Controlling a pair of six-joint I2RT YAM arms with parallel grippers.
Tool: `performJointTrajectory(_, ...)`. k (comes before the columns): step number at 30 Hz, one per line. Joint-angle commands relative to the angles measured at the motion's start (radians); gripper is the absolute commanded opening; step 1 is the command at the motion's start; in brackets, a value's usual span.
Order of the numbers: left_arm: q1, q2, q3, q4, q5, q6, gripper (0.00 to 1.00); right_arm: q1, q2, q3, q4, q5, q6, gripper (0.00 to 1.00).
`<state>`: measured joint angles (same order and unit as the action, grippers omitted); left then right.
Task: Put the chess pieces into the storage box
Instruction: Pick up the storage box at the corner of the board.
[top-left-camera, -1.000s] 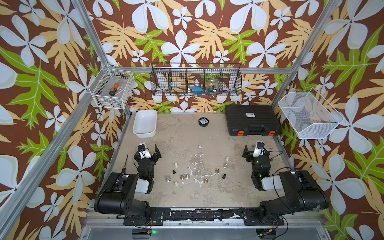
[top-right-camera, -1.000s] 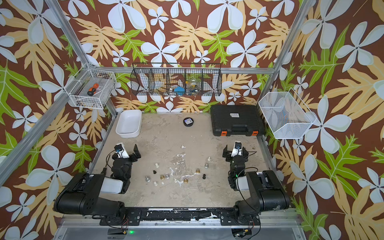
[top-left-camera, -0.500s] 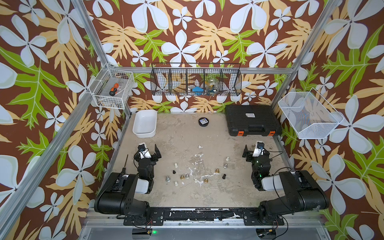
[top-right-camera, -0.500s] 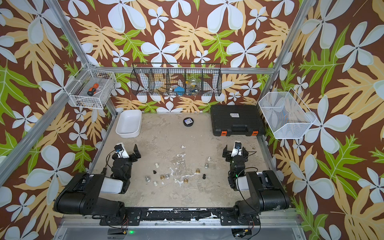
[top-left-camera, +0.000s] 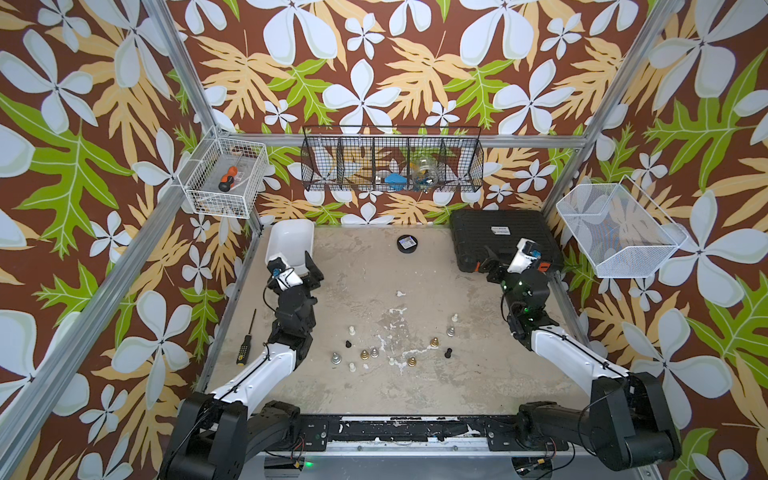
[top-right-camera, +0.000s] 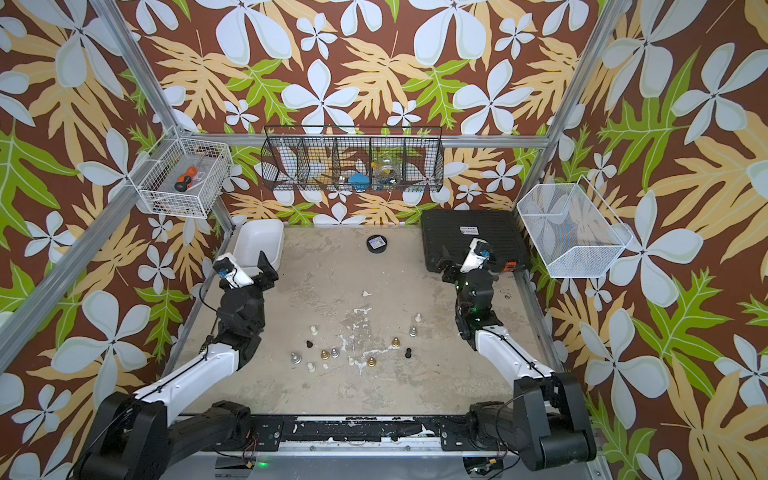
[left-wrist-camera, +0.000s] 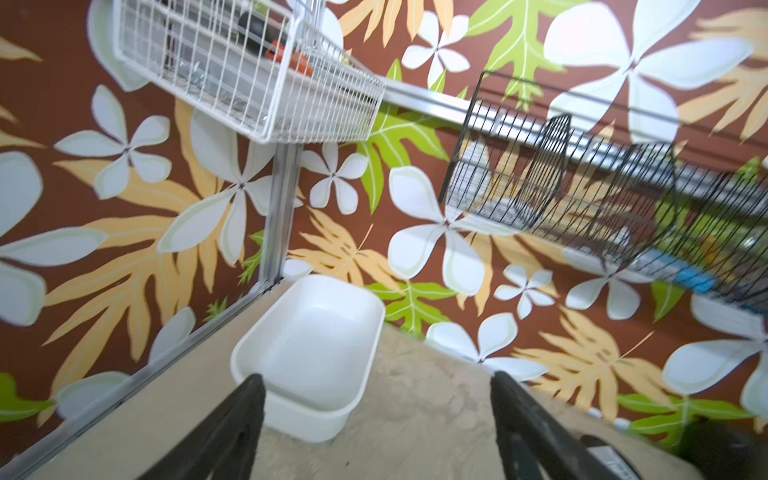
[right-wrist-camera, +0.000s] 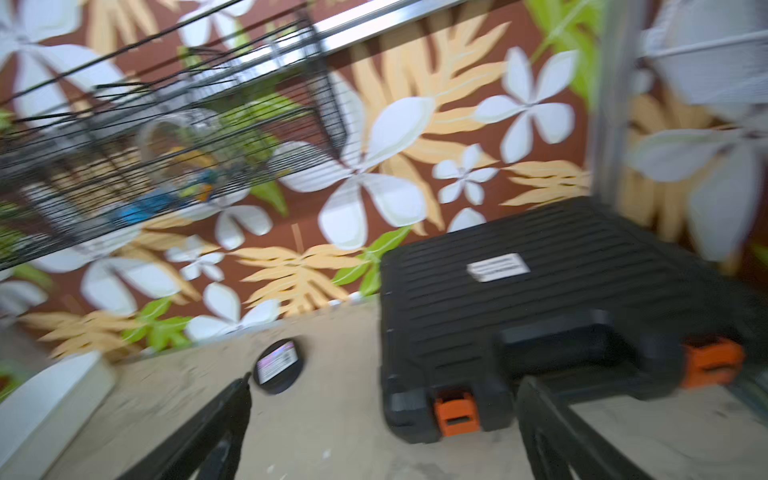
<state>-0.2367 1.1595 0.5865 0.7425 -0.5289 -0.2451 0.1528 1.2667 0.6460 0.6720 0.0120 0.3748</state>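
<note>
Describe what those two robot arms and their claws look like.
The left arm and right arm: bulky black joints, smooth white segments, thin black cables. The left gripper and right gripper: two slim black fingers plus a white camera block. Green lights dot the right arm.

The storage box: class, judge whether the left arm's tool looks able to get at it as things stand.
Probably yes: the left tool is open, empty and near the storage box, though held high and pointed over it at the back wall.

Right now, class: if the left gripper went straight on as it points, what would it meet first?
Probably the back wall: the left gripper points at it, over the storage box.
</note>
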Motion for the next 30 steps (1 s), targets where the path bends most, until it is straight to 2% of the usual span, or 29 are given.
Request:
performJointTrajectory(1, -0.002, 0.097, 0.239, -0.448, 0.125, -0.136, 0.87, 0.064, 0.007, 0.070, -0.069, -0.135, -0.047, 0.99)
performJointTrajectory(4, -0.003, 0.273, 0.520, -0.716, 0.197, -0.108, 0.87, 0.105, 0.045, 0.124, -0.137, -0.205, -0.095, 0.95)
performJointTrajectory(6, -0.001, 0.379, 0.653, -0.824, 0.235, -0.088, 0.85, 0.129, 0.069, 0.151, -0.194, -0.251, -0.093, 0.89)
performJointTrajectory(9, 0.016, 0.528, 0.830, -0.974, 0.308, -0.062, 0.84, 0.200, 0.067, 0.147, -0.227, -0.254, -0.094, 0.87)
performJointTrajectory(11, 0.032, 0.599, 0.910, -1.044, 0.337, -0.058, 0.80, 0.247, 0.057, 0.140, -0.249, -0.265, -0.090, 0.86)
performJointTrajectory(16, 0.095, 0.721, 1.029, -1.136, 0.415, -0.045, 0.70, 0.317, 0.045, 0.099, -0.248, -0.295, -0.118, 0.84)
performJointTrajectory(19, 0.124, 0.795, 1.073, -1.174, 0.397, -0.016, 0.66, 0.321, 0.049, 0.050, -0.173, -0.315, -0.096, 0.83)
performJointTrajectory(26, 0.169, 0.941, 1.196, -1.241, 0.292, 0.007, 0.60, 0.330, 0.061, -0.003, -0.123, -0.320, -0.083, 0.79)
performJointTrajectory(30, 0.181, 1.033, 1.281, -1.278, 0.273, 0.030, 0.57, 0.332, 0.079, -0.003, -0.118, -0.317, -0.081, 0.78)
